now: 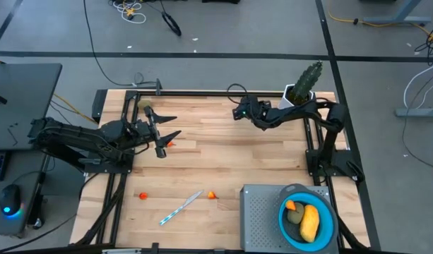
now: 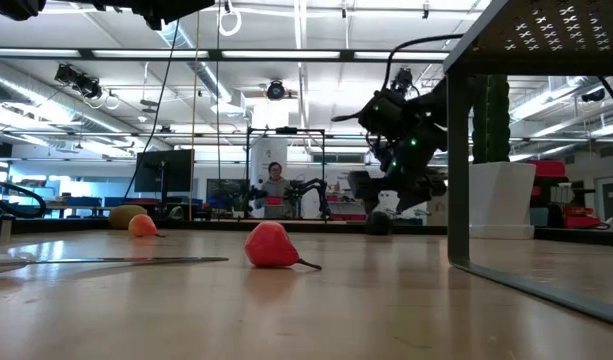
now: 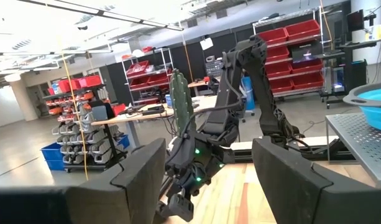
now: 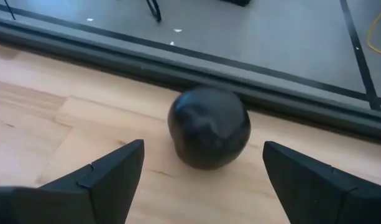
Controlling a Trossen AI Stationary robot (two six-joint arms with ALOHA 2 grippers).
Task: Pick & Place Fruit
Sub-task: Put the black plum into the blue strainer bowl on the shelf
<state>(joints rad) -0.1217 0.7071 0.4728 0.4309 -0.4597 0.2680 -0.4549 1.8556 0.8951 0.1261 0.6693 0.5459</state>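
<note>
My right gripper (image 4: 202, 168), fingers spread open, faces the black ball (image 4: 209, 127) near the cactus (image 1: 306, 83); an off-centre closure risks rolling it off the counter (image 1: 223, 155) edge.

The table (image 1: 223, 141) is pale wood in long planks, smooth with a light sheen and visible grain. A black ball (image 4: 209, 127) resting on it looks smooth and semi-glossy, like plastic. The right gripper (image 4: 202, 180) has matt dark plastic-looking fingers, spread wide. The left gripper (image 3: 206, 180) looks the same, matt and dark, its fingers apart. A grey stand (image 1: 262, 212) is perforated metal, dull in finish. On it sits a blue bowl (image 1: 285, 227) of smooth, shiny plastic, holding a yellow fruit (image 1: 310, 222) with a smooth, waxy surface. A small red fruit (image 2: 271, 245) looks smooth and slightly glossy.
</note>
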